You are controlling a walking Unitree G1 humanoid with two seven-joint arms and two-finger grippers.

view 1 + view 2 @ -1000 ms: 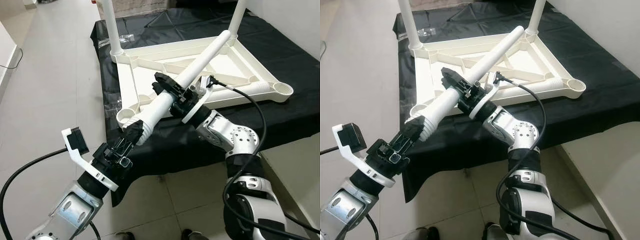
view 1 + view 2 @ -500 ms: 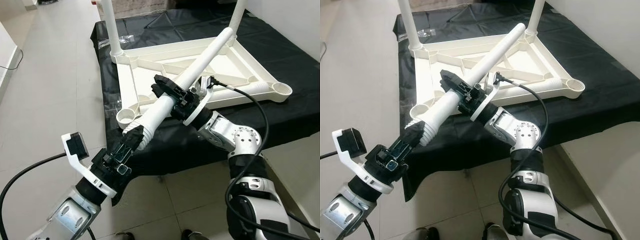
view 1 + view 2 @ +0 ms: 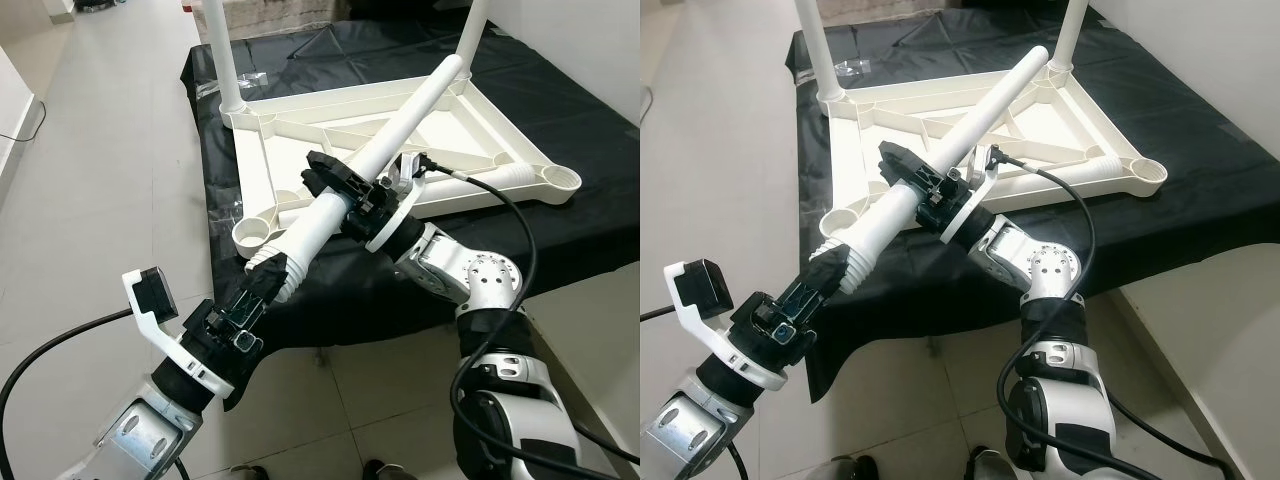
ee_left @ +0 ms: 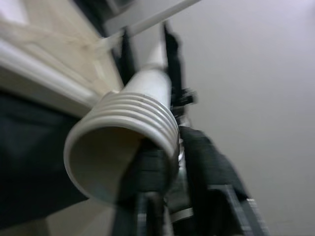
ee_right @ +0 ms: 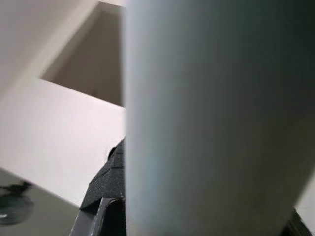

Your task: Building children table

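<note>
With both the left gripper (image 3: 268, 282) and right gripper (image 3: 335, 185) clamping the table leg (image 3: 400, 115), its threaded end is held beside the socket (image 3: 251, 233), needing alignment.

I see a plain indoor room, likely a home. Pale tiled floor (image 3: 110, 150), a white wall (image 3: 590, 50), and a low worktop under black cloth (image 3: 600, 230) indicate this.

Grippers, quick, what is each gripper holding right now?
Left gripper: closed on the threaded end of the white table leg.
Right gripper: closed around the middle of the same leg.
</note>
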